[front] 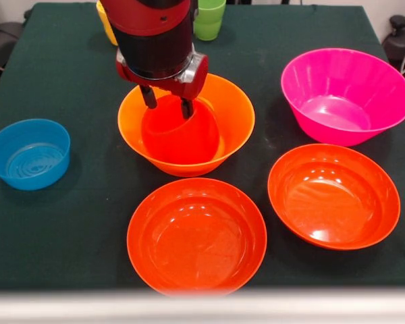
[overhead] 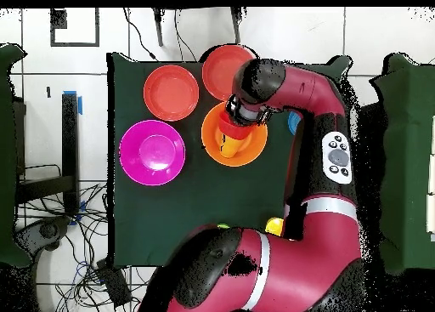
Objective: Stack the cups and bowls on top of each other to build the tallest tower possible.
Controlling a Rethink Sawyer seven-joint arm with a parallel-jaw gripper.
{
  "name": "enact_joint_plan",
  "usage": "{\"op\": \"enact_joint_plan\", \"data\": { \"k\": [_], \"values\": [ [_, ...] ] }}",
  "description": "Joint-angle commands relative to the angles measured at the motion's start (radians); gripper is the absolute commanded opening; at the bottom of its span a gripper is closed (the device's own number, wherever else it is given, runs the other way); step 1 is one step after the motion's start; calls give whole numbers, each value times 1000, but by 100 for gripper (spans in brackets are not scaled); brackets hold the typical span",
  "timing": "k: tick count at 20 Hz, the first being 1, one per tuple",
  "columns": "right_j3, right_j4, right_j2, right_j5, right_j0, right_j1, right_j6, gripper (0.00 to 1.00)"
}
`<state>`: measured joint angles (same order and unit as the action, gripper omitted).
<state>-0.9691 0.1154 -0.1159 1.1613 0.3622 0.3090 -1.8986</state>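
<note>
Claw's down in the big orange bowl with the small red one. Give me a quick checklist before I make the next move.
1. Claw fingers straddle the small red-orange bowl's rim: ok.
2. Firm grip on that rim: cannot tell.
3. Small bowl sits inside the large orange bowl: ok, but tilted.
4. Large orange bowl flat on the table: ok.
5. Neighbouring wide red-orange bowls stand apart from it: ok.

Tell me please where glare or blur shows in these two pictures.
Front view: soft white reflections lie on the two wide red-orange plastic bowls and the large magenta-pink bowl; a pale blurred band crosses the bottom edge. Overhead view: the red arm hides part of the large orange bowl.
</note>
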Motion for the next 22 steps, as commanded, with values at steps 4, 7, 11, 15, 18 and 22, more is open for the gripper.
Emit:
{"op": "enact_joint_plan", "data": {
  "k": [4,7,11,15,18,22],
  "values": [
    [-105,-8,-44,86,-35,9,-8,100],
    [-119,-17,-50,101,-32,7,-2,100],
    [-146,-33,-69,75,-19,-15,5,100],
    [-139,-18,-61,18,-23,-46,-3,100],
    [-124,-16,-59,35,-28,-51,-7,100],
    [-120,-16,-56,46,-29,-51,-9,100]
  ]
}}
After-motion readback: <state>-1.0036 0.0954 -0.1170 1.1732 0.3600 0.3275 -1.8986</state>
